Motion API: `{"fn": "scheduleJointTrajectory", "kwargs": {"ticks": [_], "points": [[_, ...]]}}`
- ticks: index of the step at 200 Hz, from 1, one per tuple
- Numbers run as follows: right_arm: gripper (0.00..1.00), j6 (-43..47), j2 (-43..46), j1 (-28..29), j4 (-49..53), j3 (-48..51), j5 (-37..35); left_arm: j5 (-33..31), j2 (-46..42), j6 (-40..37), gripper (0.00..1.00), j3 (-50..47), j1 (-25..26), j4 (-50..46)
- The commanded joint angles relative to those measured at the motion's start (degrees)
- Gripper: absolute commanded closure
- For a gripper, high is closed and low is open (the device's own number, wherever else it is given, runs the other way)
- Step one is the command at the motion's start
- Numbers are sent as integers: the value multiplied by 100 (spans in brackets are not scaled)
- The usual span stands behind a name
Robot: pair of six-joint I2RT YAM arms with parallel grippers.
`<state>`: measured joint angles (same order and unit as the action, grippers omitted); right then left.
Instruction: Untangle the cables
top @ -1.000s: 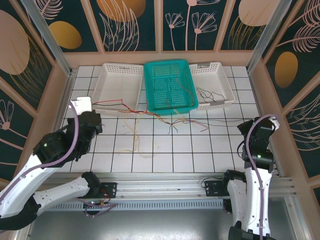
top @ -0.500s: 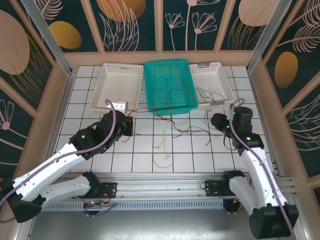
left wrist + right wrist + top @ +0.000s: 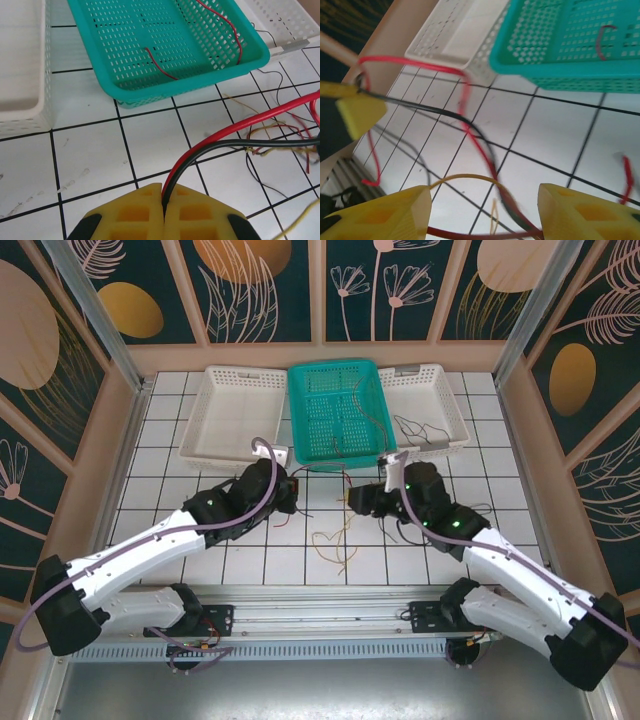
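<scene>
Left end effector (image 3: 164, 206) clenched on thin limp red and black cables (image 3: 215, 142), which trail over the white tiled counter (image 3: 90, 155) near the teal perforated plastic basket (image 3: 125, 95). Right end effector (image 3: 485, 202) released, with red, black and yellow strands passing between its spread jaws.

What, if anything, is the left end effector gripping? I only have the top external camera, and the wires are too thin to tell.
Observer: The left wrist camera shows the left end effector shut on a red cable and a black cable, pinched side by side.
Operator: And the right one, has it grabbed something?
Observer: No. On the right wrist camera the right end effector is open. A yellow cable loops across the gap, and the red and black pair runs down into it, unclamped.
</scene>
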<state>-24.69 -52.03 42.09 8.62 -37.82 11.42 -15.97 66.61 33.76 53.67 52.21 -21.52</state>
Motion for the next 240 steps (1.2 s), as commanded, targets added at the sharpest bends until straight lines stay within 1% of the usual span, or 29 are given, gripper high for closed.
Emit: {"fn": "scheduleJointTrajectory", "kwargs": {"ticks": [1,31,52,68,81,84,102,122,140,181,208,240], "points": [[42,188,-132,391,-484,4,-467,-2,70,87,100,142,42,201],[43,210,-248,679,-191,-139,-909,-54,132,61,100,171,39,140],[43,110,53,766,-66,-171,-1129,-133,157,60,100,170,44,83],[44,52,234,766,271,-331,-1330,-176,199,70,100,170,37,26],[44,49,277,766,385,-408,-1256,-175,236,70,100,170,43,7],[44,45,263,766,398,-413,-1061,-178,249,68,100,170,44,7],[44,-5,52,821,501,-518,-587,-194,301,70,100,170,40,1],[44,-21,-249,1130,477,-568,-527,-191,343,70,100,173,40,-2],[45,-11,-531,1393,472,-624,-686,-204,362,61,100,358,43,-35],[50,-110,-874,1425,559,-663,-750,-247,291,52,100,363,43,-89],[51,-146,-873,1425,811,-788,-983,-284,265,59,100,314,43,-107],[50,-111,-654,1418,1209,-910,-1338,-374,256,44,100,299,41,-164]]}}
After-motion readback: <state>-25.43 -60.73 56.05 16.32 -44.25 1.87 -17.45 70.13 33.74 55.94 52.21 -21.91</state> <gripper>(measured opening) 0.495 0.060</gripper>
